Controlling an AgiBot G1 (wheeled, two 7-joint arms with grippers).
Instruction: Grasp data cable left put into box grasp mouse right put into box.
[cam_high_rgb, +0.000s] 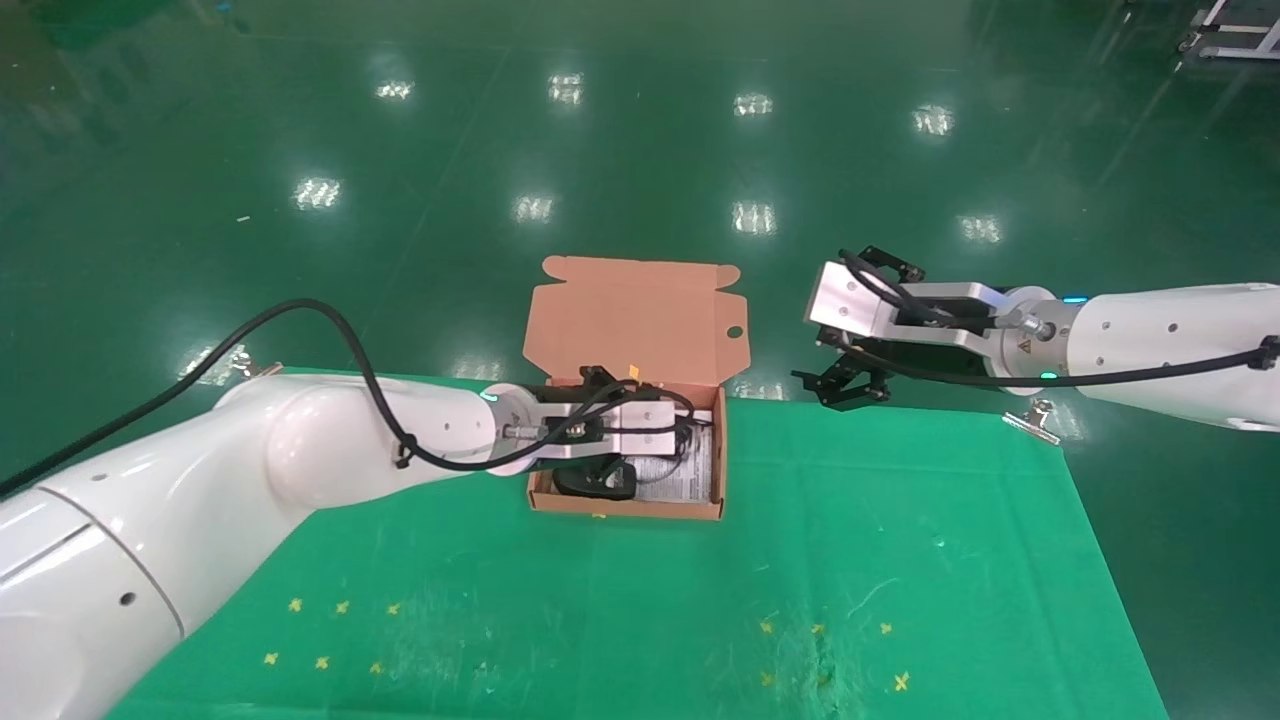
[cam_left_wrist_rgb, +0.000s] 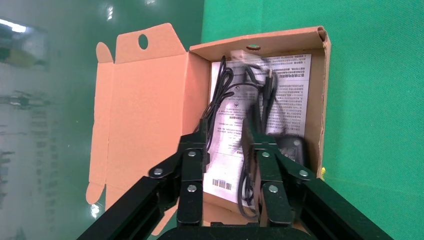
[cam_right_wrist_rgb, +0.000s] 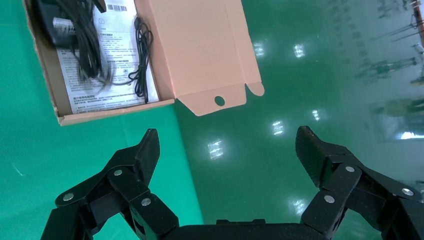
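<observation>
1. Head view shows the left hand (cam_high_rgb: 690, 428) hovering low over the shallow salmon-orange cardboard box (cam_high_rgb: 640, 505), which sits at the far edge of the green cloth tabletop (cam_high_rgb: 800, 600), its tabbed lid (cam_high_rgb: 635, 315) standing open on the far side.
2. From the left wrist, its fingers (cam_left_wrist_rgb: 192, 165) are parted, with a blurred strand of the thin black data cable (cam_left_wrist_rgb: 250, 150) running between them; whether they grip it I cannot tell.
3. That cable lies looped on the white printed sheet (cam_left_wrist_rgb: 292, 95) inside the box, long axis running left to right.
4. A small black oval mouse (cam_high_rgb: 597, 480) already lies in the box's near-left part.
5. Off to the right, beyond the tabletop's far edge, the right hand (cam_right_wrist_rgb: 227, 150) hangs wide open and empty, well apart from the box.
6. My judgement: the left hand is nearer, so release and retreat fall to it.
</observation>
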